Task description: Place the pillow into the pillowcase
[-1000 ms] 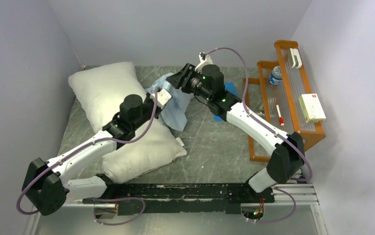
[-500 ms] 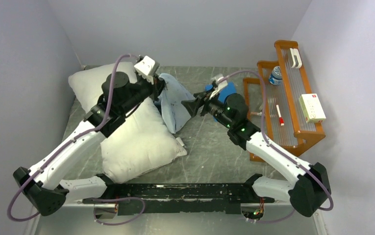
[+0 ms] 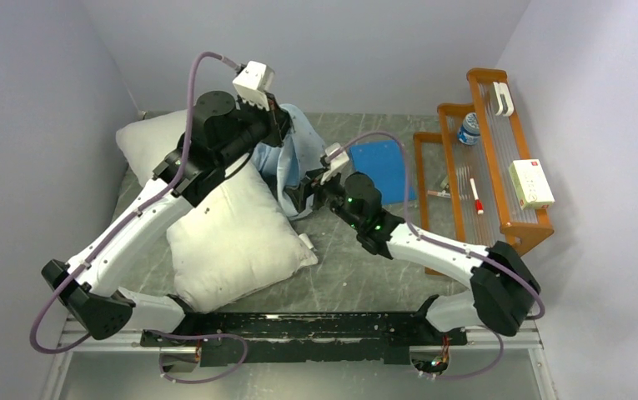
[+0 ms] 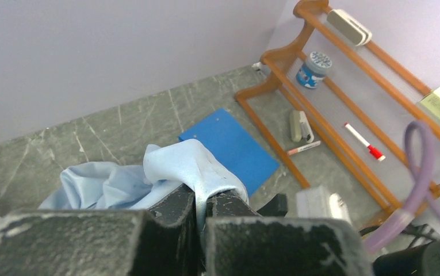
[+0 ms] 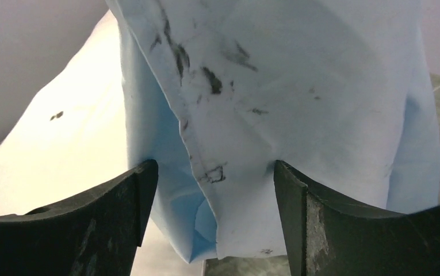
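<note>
The pillowcase (image 3: 295,163) is a thin, light blue, much-wrinkled cloth. The right wrist view shows dark smudges and scuffs across its hanging face (image 5: 298,98). It hangs near the middle of the tabletop's (image 3: 365,258) far edge, gathered at the top. Its lower end drops to the right edge of the pillow (image 3: 232,237).

The pillow is plump and off-white with seamed edges, a small tag at its near-right corner and a few dark specks. It lies along the left side of the tabletop, from the far-left corner toward the near edge.

The left gripper (image 3: 277,125) has its fingers (image 4: 171,210) pressed together on a bunched fold of the pillowcase (image 4: 188,164), which rises out of the pinch and spills to the side.

The right gripper (image 3: 301,197) is lower, beside the cloth's hanging end. Its fingers (image 5: 91,215) stand wide apart. The blue sheet hangs just beyond the tips, filling the gap between them, and whether it touches them cannot be told. The pillow (image 5: 56,155) shows pale behind the cloth.

There is one pillowcase. The white bulk shows as two lobes on either side of the left arm, but it is one pillow. One flat darker-blue square (image 3: 386,167) lies toward the far-right corner, beside one wooden rack (image 3: 486,179).
</note>
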`<state>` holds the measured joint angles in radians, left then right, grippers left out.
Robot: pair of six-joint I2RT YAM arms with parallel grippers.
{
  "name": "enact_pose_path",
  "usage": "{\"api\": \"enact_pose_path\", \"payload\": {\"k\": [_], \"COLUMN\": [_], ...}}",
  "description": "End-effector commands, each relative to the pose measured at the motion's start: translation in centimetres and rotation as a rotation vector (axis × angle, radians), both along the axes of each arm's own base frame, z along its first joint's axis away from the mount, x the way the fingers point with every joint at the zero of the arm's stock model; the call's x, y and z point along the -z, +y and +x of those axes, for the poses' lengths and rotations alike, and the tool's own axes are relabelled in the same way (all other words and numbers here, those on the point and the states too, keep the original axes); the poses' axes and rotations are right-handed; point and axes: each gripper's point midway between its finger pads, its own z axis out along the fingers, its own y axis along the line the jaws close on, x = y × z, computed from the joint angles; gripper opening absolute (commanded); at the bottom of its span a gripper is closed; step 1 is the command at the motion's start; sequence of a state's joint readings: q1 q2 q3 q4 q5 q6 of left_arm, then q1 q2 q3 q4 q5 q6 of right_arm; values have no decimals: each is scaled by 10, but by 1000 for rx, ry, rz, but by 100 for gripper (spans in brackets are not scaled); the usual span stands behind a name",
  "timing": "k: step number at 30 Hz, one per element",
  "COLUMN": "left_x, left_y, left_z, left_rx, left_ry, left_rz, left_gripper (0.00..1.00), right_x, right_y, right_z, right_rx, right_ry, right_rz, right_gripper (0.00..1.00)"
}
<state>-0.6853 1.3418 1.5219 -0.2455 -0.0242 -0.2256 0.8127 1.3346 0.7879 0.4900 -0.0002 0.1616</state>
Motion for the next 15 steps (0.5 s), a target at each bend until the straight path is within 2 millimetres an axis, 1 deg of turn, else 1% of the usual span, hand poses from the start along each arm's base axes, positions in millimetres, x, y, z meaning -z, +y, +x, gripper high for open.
{"api": "enact_pose_path", "payload": {"k": [1,3,5,6,7,8,9,10,11,12,15], "left_x": [-46,-54,-58,-58,-57,-55,-53,-51,-49,-49,-54], "left_y": [0,-1,3,6,10,15,21,26,34,43,80], "left_z": [-10,-13,-13,-13,-12,-10,-9,-7,-6,-2,16], "left_rx": [0,13,2,-12,-32,-54,-80,-102,-133,-169,-269], "left_ry": [-29,-32,-33,-34,-37,-42,-50,-63,-77,-90,-133], "left_rz": [-163,-186,-177,-163,-149,-127,-107,-82,-63,-57,-52], "left_gripper": [5,5,5,5,5,5,5,5,5,5,5], "right_x": [11,20,28,31,35,38,39,37,34,25,-17], "right_y": [-6,-13,-24,-31,-38,-44,-52,-59,-65,-71,-100], "right_z": [22,32,41,44,46,47,48,50,52,56,74], "right_rx": [194,295,388,427,467,500,534,565,582,600,679], "right_ry": [-66,-64,-53,-51,-43,-30,-22,-19,-20,-24,-34], "right_rz": [-15,-41,-53,-65,-73,-76,-78,-79,-81,-71,18], "right_gripper": [76,71,65,60,54,45,36,24,5,0,0]}}
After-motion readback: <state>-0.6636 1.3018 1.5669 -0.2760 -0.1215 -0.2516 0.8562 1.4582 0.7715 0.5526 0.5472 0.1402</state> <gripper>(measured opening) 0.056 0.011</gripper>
